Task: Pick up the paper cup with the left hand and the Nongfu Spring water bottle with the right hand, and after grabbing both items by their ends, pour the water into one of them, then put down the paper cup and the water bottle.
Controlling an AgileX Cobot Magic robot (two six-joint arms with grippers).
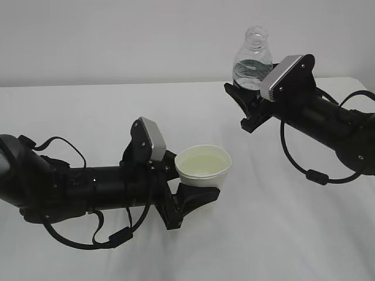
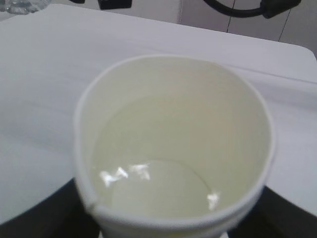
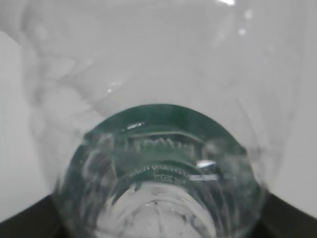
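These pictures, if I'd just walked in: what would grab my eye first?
Two black robot arms over a white table, each holding something. The left gripper clasps a small white paper cup with clear water in its bottom; the right gripper holds a clear ribbed plastic bottle with a green label, upright and capless, farther back on the right.

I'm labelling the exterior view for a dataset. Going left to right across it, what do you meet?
left hand → paper cup, held in it → Nongfu Spring water bottle, upright → right hand, gripping the bottle's lower end, its arm running off to the right.
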